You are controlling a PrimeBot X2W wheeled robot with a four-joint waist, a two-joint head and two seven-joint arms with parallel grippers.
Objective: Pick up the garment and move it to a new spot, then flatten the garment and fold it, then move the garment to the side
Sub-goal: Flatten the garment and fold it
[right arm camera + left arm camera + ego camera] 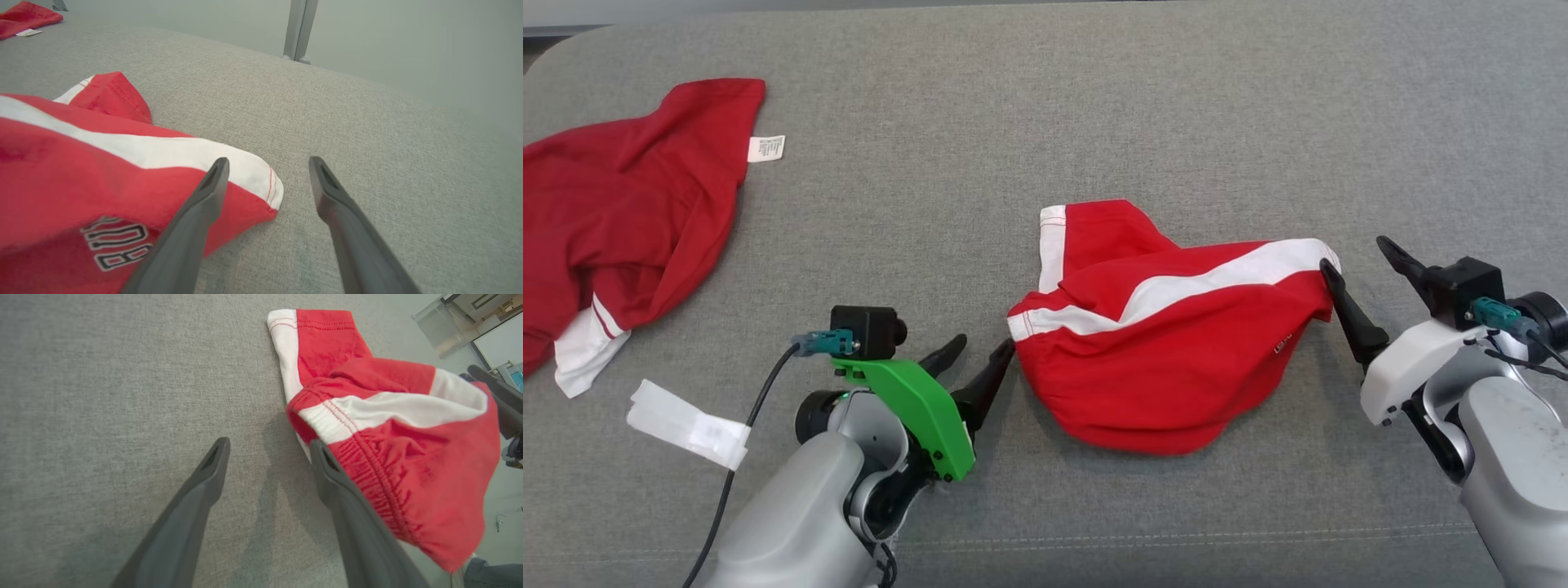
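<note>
Head view: a pair of red shorts [1160,367] with white side stripes lay crumpled on the grey fabric surface [1094,106], nearer its front edge than its far edge and a little right of the middle. One leg was folded back toward the far edge, so the cloth was neither flat nor folded. The left gripper [984,345] sat just beside the shorts' left end, and the right gripper [1356,255] sat at their right end. Both had their fingers spread wide and held nothing. A second red garment [621,204] with a white care tag [766,148] lay bunched at the left edge, well apart from the shorts. A white strip [686,425] lay near the front left corner.

In the left wrist view, one finger of the left gripper [267,445] stood against the gathered elastic waistband of the shorts [408,457], and the other stood over bare surface. In the right wrist view, one finger of the right gripper [268,161] crossed in front of the white-striped corner of the shorts [81,171]. Whether it touched the cloth could not be told.

The step in hand appeared to be taking hold of both ends, either to lift the shorts or to spread them. The next move would call for each gripper to edge inward until cloth sat between its fingers, then close on the waistband and the striped corner without also pinching the surface fabric.
</note>
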